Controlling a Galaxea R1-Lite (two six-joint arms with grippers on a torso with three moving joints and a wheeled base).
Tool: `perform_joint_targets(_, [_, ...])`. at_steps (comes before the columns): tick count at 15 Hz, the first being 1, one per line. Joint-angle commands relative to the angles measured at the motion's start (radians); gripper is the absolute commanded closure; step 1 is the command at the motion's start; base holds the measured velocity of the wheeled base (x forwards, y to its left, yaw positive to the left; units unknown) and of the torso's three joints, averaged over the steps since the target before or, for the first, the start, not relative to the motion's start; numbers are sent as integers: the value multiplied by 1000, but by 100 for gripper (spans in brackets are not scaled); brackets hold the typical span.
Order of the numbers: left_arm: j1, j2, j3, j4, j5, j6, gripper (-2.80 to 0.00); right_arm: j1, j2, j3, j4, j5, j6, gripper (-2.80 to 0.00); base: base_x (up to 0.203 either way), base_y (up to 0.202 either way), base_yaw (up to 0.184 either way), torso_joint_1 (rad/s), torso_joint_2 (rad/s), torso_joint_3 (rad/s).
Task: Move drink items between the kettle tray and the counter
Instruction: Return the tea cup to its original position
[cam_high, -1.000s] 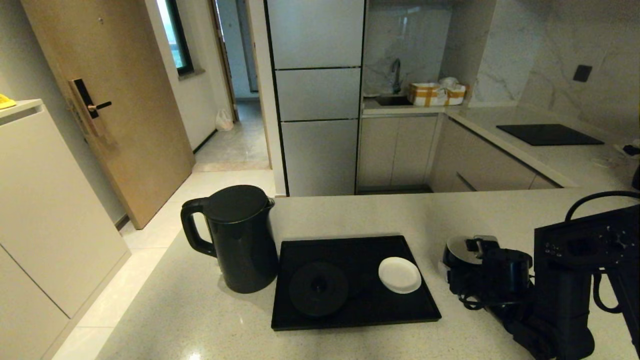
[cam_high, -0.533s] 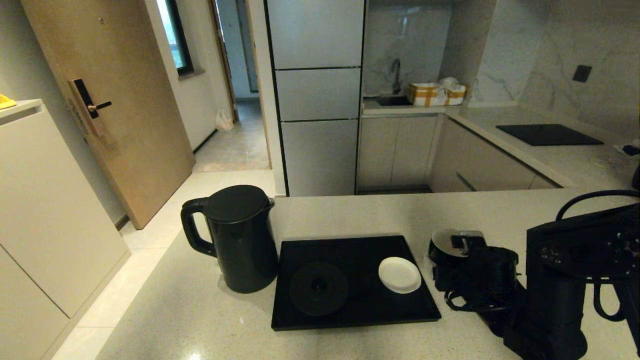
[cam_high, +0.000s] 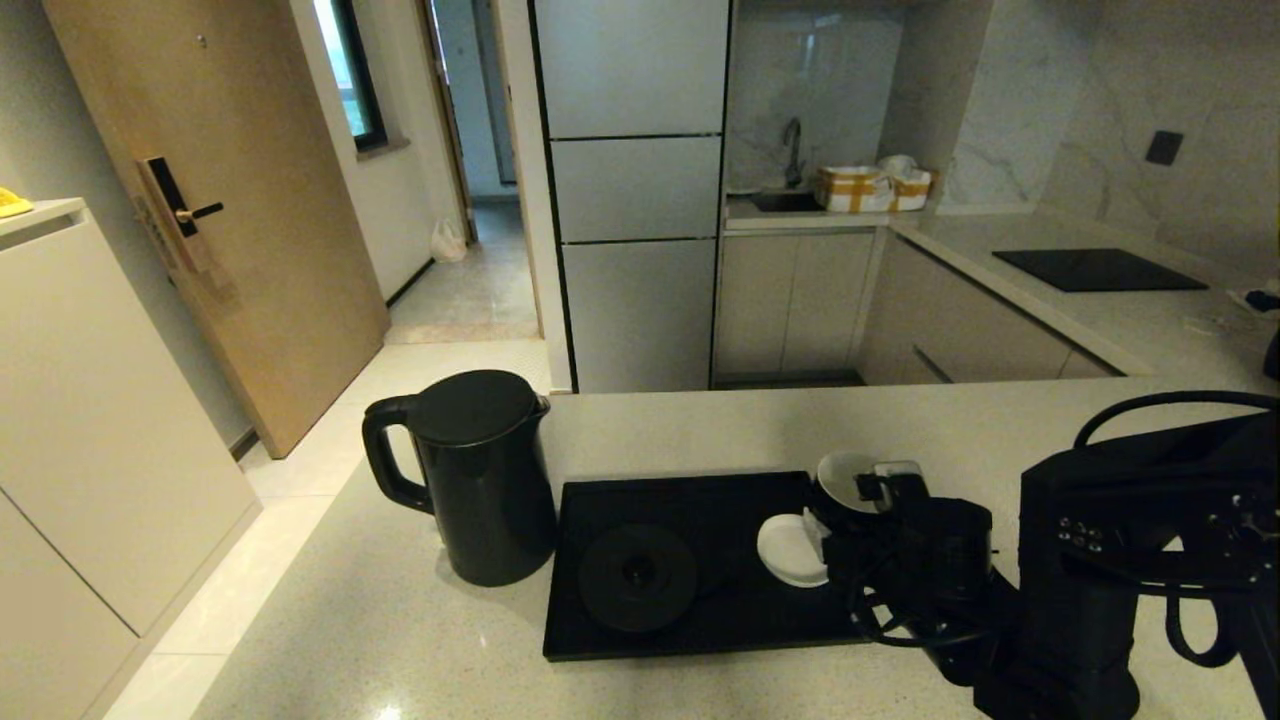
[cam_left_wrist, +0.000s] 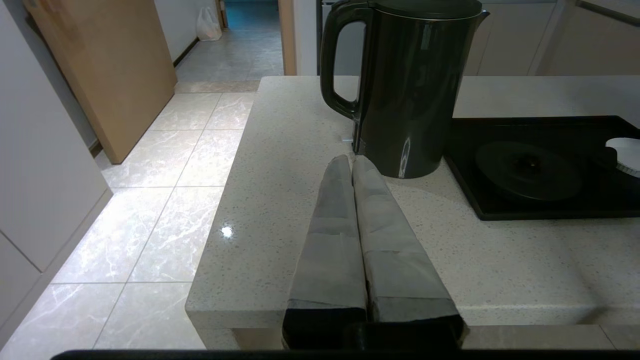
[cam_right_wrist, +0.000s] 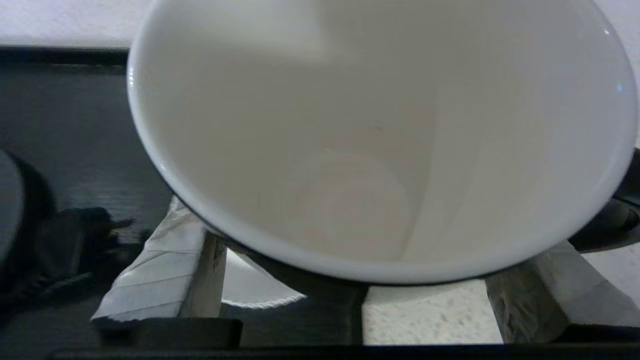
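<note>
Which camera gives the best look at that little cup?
The right wrist view: the cup fills it, showing its empty white inside, gripped by the right claw. The head view shows it small; the left wrist view misses it.

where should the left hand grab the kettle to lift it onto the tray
Probably by the loop handle. The kettle stands upright on the counter, just left of the tray, with the handle turned away from the tray toward the robot's left. The left hand, fingers shut just short of the kettle, would need to open and come in from that left side; the body looks too wide.
</note>
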Motion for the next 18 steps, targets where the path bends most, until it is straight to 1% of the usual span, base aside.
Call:
perform_joint_targets(1, [1, 0, 0, 0, 0, 0, 0, 45, 8, -24, -9, -2, -2, 0, 0, 0, 0, 0, 0, 0])
perform_joint_targets(6, [1, 1, 0, 0, 0, 0, 0, 77, 46, -66, 15, -2, 3, 0, 0, 0, 0, 0, 0, 0])
perform_joint_targets(8, [1, 1, 0, 0, 0, 0, 0, 80, 87, -68, 16, -2, 0, 0, 0, 0, 0, 0, 0, 0])
perform_joint_targets(14, [1, 1, 0, 0, 0, 0, 0, 80, 99, -82, 52, 1, 1, 0, 0, 0, 0, 0, 0, 0])
perform_joint_targets(15, [2, 1, 0, 0, 0, 0, 0, 80, 95, -85, 58, 1, 1, -280, 0, 0, 0, 0, 0, 0])
perform_joint_targets(18, [1, 1, 0, 0, 0, 0, 0, 80, 90, -83, 58, 1, 3, -280, 0, 0, 0, 0, 0, 0])
